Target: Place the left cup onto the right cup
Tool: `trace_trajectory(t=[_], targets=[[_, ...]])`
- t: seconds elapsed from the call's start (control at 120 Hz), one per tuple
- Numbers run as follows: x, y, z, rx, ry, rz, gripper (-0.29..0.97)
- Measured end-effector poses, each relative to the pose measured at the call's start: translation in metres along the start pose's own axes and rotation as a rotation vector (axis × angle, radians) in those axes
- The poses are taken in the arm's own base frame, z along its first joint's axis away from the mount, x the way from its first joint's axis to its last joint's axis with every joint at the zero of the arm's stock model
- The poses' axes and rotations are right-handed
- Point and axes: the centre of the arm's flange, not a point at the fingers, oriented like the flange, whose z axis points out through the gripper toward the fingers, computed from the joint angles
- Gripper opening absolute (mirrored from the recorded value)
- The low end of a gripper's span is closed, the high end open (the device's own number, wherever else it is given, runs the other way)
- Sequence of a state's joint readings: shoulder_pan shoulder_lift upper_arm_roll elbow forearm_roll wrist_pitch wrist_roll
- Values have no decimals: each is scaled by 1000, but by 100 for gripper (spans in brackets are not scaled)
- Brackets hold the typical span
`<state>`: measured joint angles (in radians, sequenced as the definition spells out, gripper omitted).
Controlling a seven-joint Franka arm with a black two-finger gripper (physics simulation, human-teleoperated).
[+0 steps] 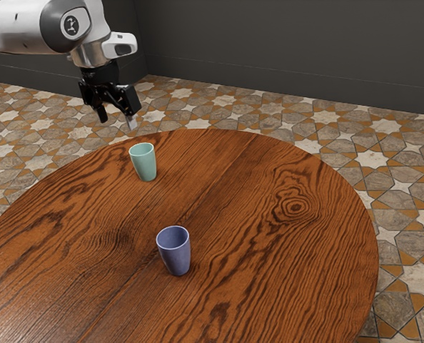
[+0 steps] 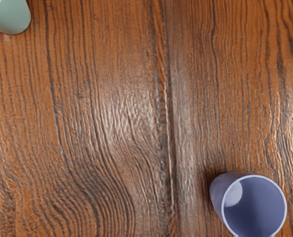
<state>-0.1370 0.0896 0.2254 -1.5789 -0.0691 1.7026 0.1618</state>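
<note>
A teal cup (image 1: 143, 161) stands upright on the round wooden table (image 1: 283, 236), toward its far side. A blue-violet cup (image 1: 174, 250) stands upright nearer the front, apart from the teal one. My gripper (image 1: 117, 120) hangs open in the air above and to the exterior view's left of the teal cup, with nothing between its fingers. In the wrist view the teal cup (image 2: 8, 16) shows at one corner and the blue-violet cup (image 2: 249, 205) at the opposite corner, its hollow inside visible.
The table's bare wood (image 2: 136, 123) spreads between the two cups. Patterned tile floor (image 1: 383, 143) surrounds the table, with a dark wall behind.
</note>
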Motion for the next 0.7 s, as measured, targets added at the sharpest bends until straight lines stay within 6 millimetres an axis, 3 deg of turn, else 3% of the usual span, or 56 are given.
trace_trajectory(t=[0.525, 0.7], targets=[[2, -2, 6, -1, -13, 12, 68], [15, -21, 1, 15, -1, -17, 68]])
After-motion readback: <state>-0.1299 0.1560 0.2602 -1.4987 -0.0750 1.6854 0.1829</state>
